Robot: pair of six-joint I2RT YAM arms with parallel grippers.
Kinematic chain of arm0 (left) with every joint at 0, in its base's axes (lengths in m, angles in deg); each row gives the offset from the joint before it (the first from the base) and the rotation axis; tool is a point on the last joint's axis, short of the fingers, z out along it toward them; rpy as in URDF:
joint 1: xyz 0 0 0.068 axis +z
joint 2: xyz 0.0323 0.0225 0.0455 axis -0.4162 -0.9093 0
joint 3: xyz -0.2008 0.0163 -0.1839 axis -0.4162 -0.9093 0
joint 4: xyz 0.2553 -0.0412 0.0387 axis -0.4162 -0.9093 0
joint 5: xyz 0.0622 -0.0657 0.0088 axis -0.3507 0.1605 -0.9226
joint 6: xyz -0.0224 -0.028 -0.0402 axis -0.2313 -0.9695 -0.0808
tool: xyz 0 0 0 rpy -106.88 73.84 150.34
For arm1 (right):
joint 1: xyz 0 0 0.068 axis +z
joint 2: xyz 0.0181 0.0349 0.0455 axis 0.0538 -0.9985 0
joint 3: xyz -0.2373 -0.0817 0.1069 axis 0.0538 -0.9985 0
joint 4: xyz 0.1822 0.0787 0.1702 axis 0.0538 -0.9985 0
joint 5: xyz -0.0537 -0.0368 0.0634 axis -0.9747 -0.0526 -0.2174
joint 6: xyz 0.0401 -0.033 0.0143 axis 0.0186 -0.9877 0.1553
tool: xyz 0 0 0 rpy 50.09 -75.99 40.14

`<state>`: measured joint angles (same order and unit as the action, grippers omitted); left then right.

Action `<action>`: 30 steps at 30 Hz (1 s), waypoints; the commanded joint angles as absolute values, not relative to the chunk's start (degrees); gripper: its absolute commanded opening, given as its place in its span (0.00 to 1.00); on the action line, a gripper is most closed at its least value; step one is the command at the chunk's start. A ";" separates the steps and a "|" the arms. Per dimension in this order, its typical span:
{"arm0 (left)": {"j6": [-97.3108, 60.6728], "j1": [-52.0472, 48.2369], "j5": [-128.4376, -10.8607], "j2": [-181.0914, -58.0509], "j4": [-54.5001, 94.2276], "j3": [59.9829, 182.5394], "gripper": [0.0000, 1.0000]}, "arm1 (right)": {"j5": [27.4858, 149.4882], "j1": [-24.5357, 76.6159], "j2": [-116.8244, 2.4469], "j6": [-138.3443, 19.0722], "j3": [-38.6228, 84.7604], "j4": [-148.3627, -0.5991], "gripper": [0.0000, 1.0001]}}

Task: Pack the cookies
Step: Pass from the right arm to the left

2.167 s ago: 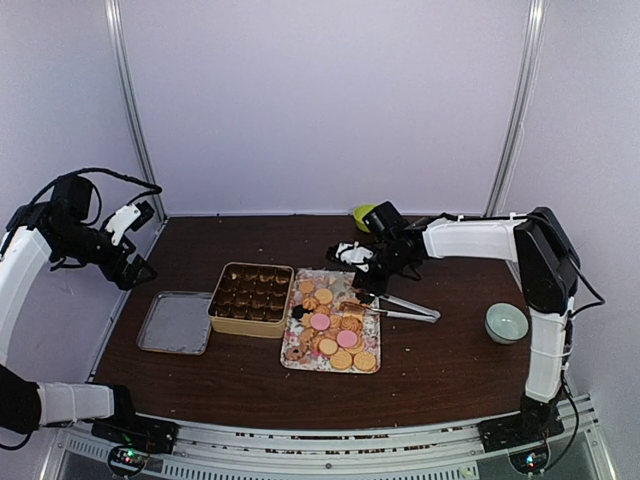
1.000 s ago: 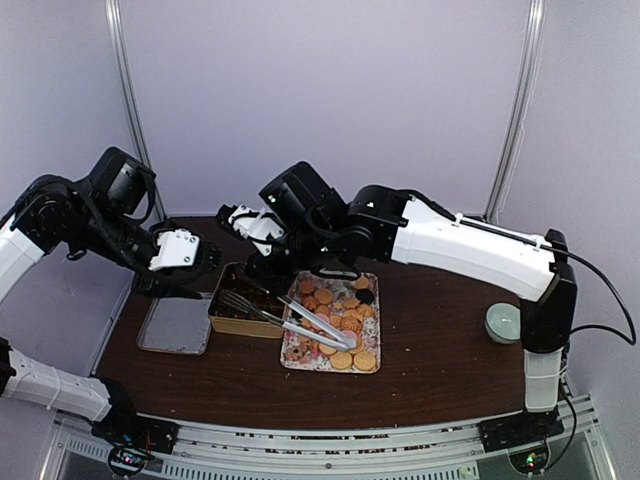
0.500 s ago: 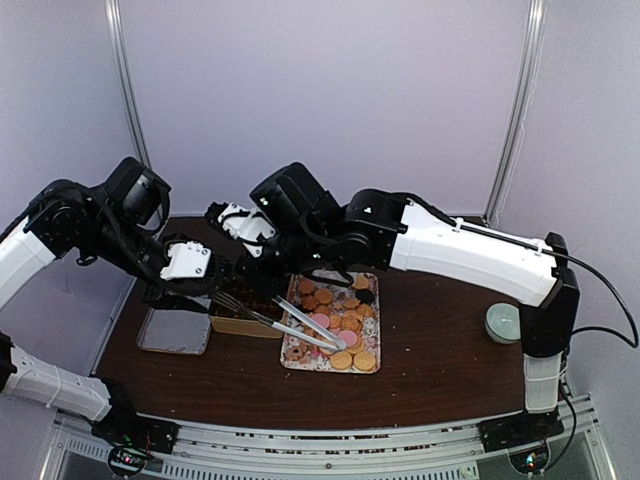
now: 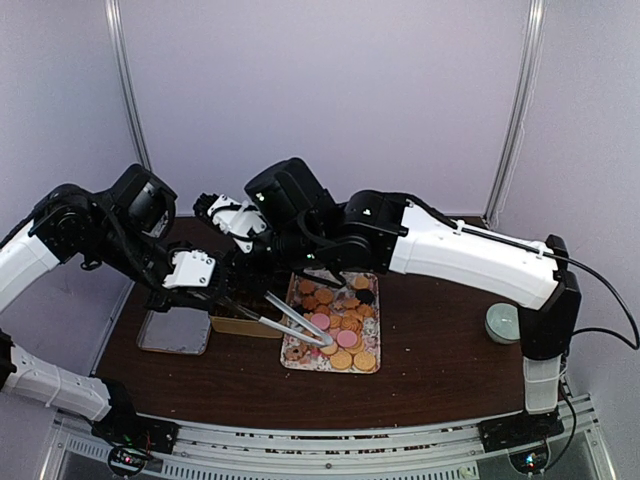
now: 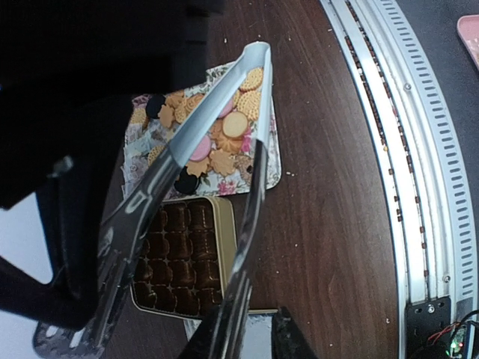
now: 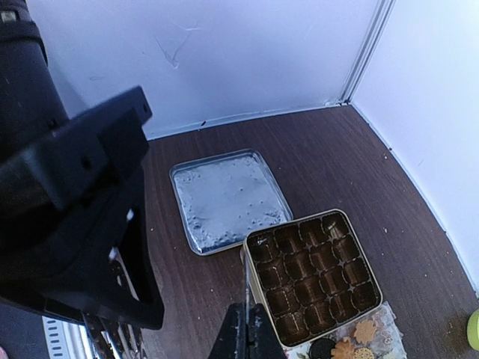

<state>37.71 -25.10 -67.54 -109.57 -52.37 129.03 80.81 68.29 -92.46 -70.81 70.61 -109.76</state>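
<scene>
Cookies (image 4: 335, 330) on tray (image 4: 372, 325); tin (image 5: 187, 258) left of tray; lid (image 6: 228, 198) left of tin.

I see both arms reaching centre-table: left gripper (image 4: 205, 285) at the metal tongs (image 4: 290, 322), right gripper (image 4: 222, 215) raised, jaw state unclear.

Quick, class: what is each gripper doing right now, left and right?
Left gripper: cannot be told; the tongs run past its jaws.
Right gripper: closed on the tongs.
</scene>
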 commanded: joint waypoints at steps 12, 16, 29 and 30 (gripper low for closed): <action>35.04 -25.42 -67.16 -108.34 -48.22 128.19 0.00 | 80.36 69.19 -91.27 -71.13 71.20 -104.33 0.31; 33.96 -25.33 -68.78 -107.15 -46.67 127.06 0.00 | 86.53 67.31 -85.75 -69.93 61.47 -99.09 0.57; 31.91 -25.33 -62.43 -107.30 -49.19 130.20 0.00 | 96.90 62.34 -76.17 -73.93 46.29 -100.61 0.38; 31.93 -25.35 -62.21 -107.31 -49.28 130.40 0.00 | 96.54 62.32 -76.35 -74.25 46.31 -101.07 0.36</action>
<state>32.72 -25.29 -65.46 -107.95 -50.88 128.12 95.30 62.06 -77.29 -72.30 46.65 -98.59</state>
